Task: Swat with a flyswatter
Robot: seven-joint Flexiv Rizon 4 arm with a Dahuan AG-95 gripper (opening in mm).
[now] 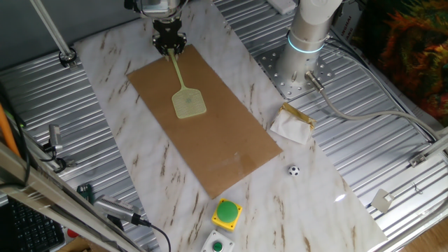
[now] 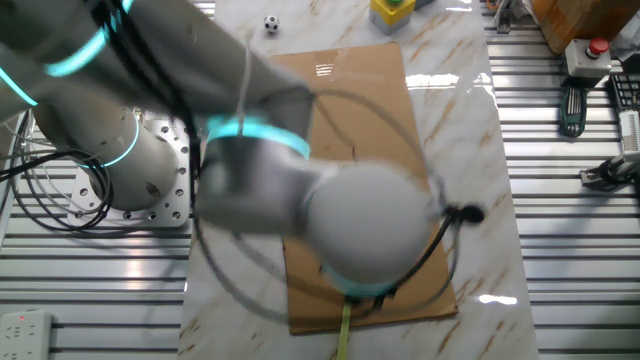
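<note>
The pale yellow-green flyswatter (image 1: 187, 99) lies over the brown sheet (image 1: 224, 147), its mesh head near the sheet's middle and its thin handle running up toward the far end. My gripper (image 1: 169, 46) is shut partway along the handle, above the sheet's far edge. In the other fixed view my arm (image 2: 340, 210) is blurred and fills the middle, hiding the gripper and the mesh head; only a short piece of the handle (image 2: 345, 335) shows at the bottom, and part of the brown sheet (image 2: 360, 90) shows beyond the arm.
A crumpled white wrapper (image 1: 292, 126) and a small soccer ball (image 1: 294, 170) lie right of the sheet. A yellow box with a green button (image 1: 227, 213) and a white button box (image 1: 218, 245) stand at the near end. My base (image 1: 308, 35) stands at the back right.
</note>
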